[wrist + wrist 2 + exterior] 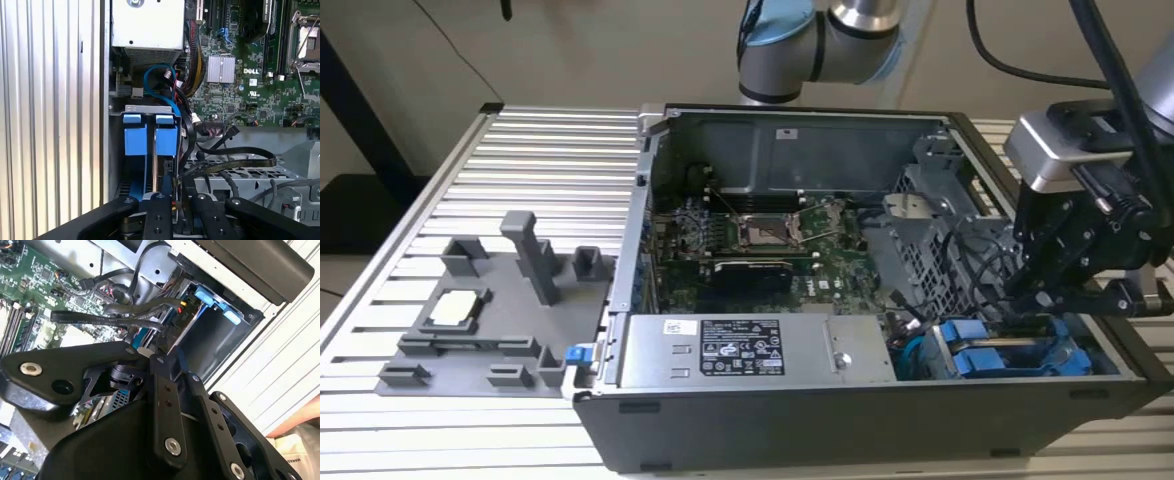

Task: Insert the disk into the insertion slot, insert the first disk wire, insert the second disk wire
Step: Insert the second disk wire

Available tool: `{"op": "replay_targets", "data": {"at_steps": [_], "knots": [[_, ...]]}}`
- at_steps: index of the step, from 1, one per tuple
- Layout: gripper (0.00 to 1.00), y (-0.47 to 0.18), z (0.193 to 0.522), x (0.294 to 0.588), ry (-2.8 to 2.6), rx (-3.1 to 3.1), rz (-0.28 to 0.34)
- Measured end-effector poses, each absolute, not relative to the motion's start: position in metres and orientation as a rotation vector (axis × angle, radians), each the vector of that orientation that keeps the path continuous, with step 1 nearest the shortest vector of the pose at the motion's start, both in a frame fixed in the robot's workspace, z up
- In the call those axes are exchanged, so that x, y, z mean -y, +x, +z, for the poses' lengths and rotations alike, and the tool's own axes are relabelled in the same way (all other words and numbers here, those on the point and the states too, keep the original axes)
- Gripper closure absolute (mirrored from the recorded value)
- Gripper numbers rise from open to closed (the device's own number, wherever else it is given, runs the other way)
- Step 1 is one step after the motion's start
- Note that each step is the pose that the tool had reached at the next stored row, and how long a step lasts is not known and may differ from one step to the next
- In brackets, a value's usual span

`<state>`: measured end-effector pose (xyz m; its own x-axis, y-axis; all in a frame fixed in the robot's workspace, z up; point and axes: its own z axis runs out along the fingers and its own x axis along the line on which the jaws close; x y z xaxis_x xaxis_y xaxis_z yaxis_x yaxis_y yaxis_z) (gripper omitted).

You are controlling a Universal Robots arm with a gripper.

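Two blue-tabbed carriers stand side by side in the grey drive cage, the insertion slot [148, 108], at the case's front corner on the exterior view's right. The disk [166, 141] sits in the slot beside the other carrier [135, 140]; both blue carriers [998, 357] also show in the exterior view. My gripper [174, 202] hangs over the disk's inner end, its fingers [161, 390] close together on the plug of a flat black disk wire [235, 163]. That wire [107, 319] runs from the fingertips toward the motherboard. The plug's seat on the disk is hidden.
The open computer case [854, 420] lies on a slatted aluminium table [520, 160]. A green motherboard [250, 85], the power supply [747, 350], bundled cables [192, 65] and a perforated cage wall [240, 175] crowd the gripper. A grey fixture tray [480, 320] lies on the exterior view's left.
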<state>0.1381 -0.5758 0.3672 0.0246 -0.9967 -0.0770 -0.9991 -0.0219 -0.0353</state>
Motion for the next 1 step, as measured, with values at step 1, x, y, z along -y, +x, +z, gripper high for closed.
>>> {"op": "replay_targets", "data": {"at_steps": [1], "knots": [[0.76, 0.1381, 0.3672, 0.5757, -2.19, -2.14, 0.047]]}}
